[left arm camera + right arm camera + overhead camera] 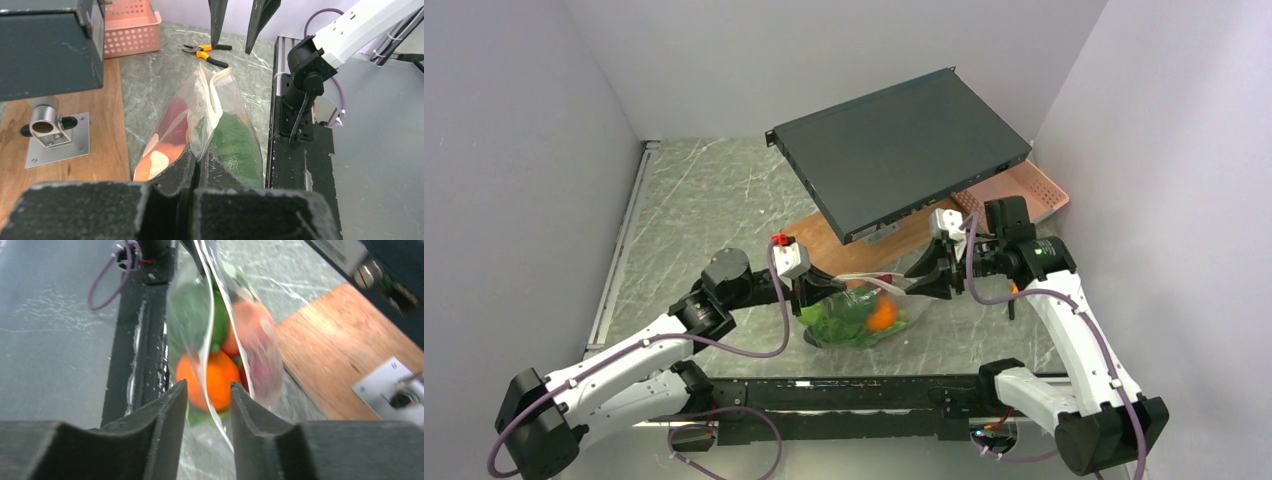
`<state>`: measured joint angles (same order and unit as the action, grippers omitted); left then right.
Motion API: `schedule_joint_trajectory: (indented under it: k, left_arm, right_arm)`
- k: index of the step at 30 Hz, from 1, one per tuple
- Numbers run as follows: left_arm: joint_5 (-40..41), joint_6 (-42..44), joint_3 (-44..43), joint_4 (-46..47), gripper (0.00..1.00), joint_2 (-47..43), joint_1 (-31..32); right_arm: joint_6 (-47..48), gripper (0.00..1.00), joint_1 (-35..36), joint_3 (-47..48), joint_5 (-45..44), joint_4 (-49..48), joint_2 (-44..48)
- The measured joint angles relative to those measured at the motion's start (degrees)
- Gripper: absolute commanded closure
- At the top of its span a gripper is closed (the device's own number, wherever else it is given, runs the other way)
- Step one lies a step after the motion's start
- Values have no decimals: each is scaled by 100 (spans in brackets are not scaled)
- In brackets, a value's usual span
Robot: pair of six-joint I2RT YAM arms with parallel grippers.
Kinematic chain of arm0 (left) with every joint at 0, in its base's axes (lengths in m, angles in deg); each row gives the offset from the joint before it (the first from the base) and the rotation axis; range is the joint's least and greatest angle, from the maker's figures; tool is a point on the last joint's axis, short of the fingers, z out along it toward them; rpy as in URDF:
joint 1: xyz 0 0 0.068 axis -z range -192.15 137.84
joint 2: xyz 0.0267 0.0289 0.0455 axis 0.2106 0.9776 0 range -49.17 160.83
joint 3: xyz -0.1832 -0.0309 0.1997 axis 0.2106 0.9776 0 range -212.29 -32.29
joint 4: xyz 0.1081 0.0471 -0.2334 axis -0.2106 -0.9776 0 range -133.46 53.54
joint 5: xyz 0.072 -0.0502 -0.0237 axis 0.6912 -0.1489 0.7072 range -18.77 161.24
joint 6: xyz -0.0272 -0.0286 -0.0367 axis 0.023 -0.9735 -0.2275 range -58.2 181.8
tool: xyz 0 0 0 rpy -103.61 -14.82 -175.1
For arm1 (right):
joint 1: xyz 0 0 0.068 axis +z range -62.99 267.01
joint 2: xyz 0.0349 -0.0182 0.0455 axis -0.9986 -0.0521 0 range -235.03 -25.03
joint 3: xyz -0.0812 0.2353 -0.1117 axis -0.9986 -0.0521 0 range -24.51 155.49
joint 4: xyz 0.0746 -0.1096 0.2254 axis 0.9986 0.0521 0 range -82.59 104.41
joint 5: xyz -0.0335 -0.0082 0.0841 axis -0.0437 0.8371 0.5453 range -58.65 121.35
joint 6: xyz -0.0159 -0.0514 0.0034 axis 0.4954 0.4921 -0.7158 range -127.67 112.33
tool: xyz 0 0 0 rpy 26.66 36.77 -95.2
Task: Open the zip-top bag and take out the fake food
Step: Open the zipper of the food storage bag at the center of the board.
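Zip-top bag [856,320], fake food [881,315] inside, is hanging upright between the arms; left gripper [812,294] is clamping one end, right gripper [924,282] is straddling the other, jaws apart.

A: How do the two arms stand?
B: The left arm [624,352] reaches low from its base toward the middle. The right arm [1079,330] rises and bends inward, so the two grippers face one another.
A: And the jaws?
B: The left gripper [196,159] is pressed closed, pinching the zip-top bag [218,97]. The right gripper [209,390] has its fingers apart.
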<state>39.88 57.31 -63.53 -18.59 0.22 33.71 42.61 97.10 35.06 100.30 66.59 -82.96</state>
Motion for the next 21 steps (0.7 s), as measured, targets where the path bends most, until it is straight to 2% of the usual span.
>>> schedule_joint_trajectory:
  k: [3, 8, 18, 21]
  left_arm:
    - [-164, -2, -164, -22, 100, 199, 2]
    - [-369, -26, -356, -15, 100, 474, -2]
    - [-601, -146, -485, 118, 100, 796, -4]
    - [-638, -227, -527, 164, 100, 885, -4]
  right_arm:
    - [-601, 64, 437, -66, 61, -579, 76]
    - [-1099, 63, 592, -293, -4, -1025, 111]
    - [-1534, 100, 887, -608, -142, -1250, 127]
    - [-1604, 100, 938, -608, -136, -1248, 151]
